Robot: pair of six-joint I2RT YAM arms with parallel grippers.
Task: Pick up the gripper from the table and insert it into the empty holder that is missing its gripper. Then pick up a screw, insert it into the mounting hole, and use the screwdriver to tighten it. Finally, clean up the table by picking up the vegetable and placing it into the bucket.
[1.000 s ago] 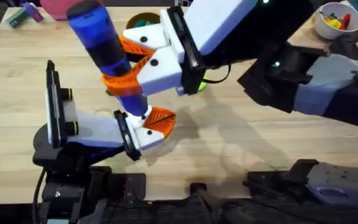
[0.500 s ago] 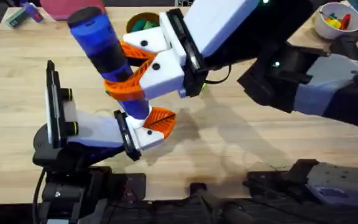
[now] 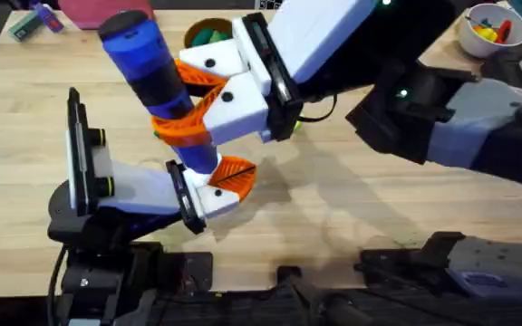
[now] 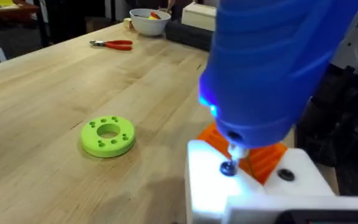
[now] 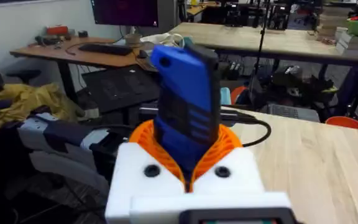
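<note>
On the pale wooden bench [image 3: 352, 217], the right arm's white-and-orange fingers [image 3: 193, 104] are clenched around the stout blue pen-shaped screwdriver [image 3: 152, 72]. Its thin metal tip [image 4: 234, 152] meets a small dark screw [image 4: 228, 168] on the white blocky plastic holder [image 4: 229, 193], beside the small orange plastic wedge [image 4: 263, 158]. The left fingers are clenched.

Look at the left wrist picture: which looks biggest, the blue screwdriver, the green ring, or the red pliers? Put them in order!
1. The screwdriver looks by far the biggest, but it is right up against the camera.
2. The green ring.
3. The red pliers look smallest, but they lie far off, so they may really be bigger than the ring.
</note>
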